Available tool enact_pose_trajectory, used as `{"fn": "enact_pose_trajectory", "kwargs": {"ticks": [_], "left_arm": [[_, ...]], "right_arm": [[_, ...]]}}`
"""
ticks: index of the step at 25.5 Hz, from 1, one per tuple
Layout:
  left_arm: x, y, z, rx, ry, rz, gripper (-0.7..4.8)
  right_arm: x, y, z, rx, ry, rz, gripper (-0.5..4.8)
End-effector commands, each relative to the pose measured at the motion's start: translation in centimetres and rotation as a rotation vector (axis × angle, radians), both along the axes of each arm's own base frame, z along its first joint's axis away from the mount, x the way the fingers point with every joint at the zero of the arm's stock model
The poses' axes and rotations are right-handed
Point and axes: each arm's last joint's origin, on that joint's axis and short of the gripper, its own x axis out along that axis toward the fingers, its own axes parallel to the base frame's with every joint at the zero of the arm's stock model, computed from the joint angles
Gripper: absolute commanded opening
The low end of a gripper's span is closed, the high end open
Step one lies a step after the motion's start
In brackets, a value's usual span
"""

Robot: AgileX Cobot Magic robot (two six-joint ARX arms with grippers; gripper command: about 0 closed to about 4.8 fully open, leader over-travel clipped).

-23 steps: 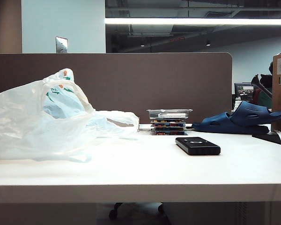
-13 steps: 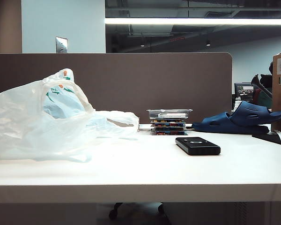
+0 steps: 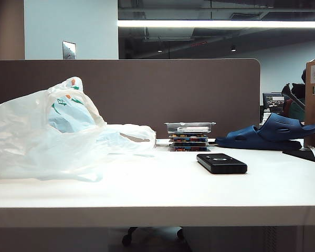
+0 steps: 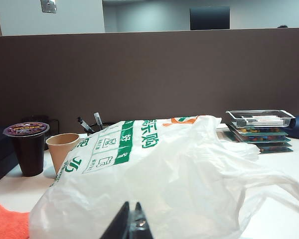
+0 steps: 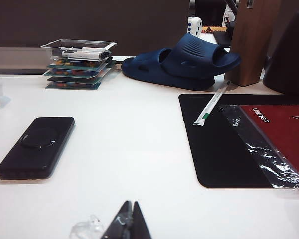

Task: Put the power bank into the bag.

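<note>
- Exterior view: the power bank [image 3: 221, 163] lies flat on the white table [image 3: 157, 194], well apart from the bag [image 3: 58, 134] slumped on the left. A case stack [image 3: 189, 136] and slippers [image 3: 270, 134] sit behind. No arms in shot.
- Left wrist view: the left gripper [image 4: 129, 226] is pinched closed on nothing, right up by the bag [image 4: 154, 179]. Cups [image 4: 42, 149] off to the side.
- Right wrist view: the right gripper [image 5: 127, 224] is closed too, empty, hovering near the power bank [image 5: 37, 147]. Black mat [image 5: 229, 144] nearby.

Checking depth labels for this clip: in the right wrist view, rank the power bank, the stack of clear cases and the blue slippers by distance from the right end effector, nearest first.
The right end effector is shut, low over the near table.
1. Power bank, nearest, lying flat off to one side.
2. Stack of clear cases, at the table's far edge.
3. Blue slippers, also at the far edge; too close to the stack to call.
</note>
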Motion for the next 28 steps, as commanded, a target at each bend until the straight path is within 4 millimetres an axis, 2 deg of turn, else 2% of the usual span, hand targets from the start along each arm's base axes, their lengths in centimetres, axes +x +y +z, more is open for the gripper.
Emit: {"fn": "enact_pose_trajectory", "kwargs": {"ticks": [1, 5, 8, 18, 20, 23, 28], "left_arm": [[-0.1, 0.0, 0.3, 0.001, -0.018, -0.006, -0.05], [-0.1, 0.0, 0.3, 0.001, -0.018, -0.006, -0.05], [-0.1, 0.0, 0.3, 0.001, -0.018, -0.006, -0.05], [-0.1, -0.1, 0.4, 0.01, -0.022, -0.041, -0.06], [-0.1, -0.3, 0.4, 0.024, -0.021, -0.101, -0.06], [-0.2, -0.6, 0.3, 0.046, -0.02, -0.193, -0.06], [-0.3, -0.9, 0.3, 0.075, -0.019, -0.313, -0.06]], "right_arm": [[-0.1, 0.0, 0.4, 0.001, -0.027, 0.006, -0.05], [-0.3, 0.0, 1.6, -0.001, -0.059, 0.006, -0.05], [-0.8, 0.0, 3.5, -0.003, -0.099, -0.006, -0.05], [-2.6, 0.1, 7.6, -0.004, -0.11, -0.006, -0.05], [-3.6, 0.2, 9.5, -0.003, -0.089, -0.005, -0.05], [-4.0, 0.2, 12.0, 0.0, -0.04, -0.005, -0.05], [-3.6, 0.2, 16.0, 0.004, 0.037, -0.005, -0.05]]}}
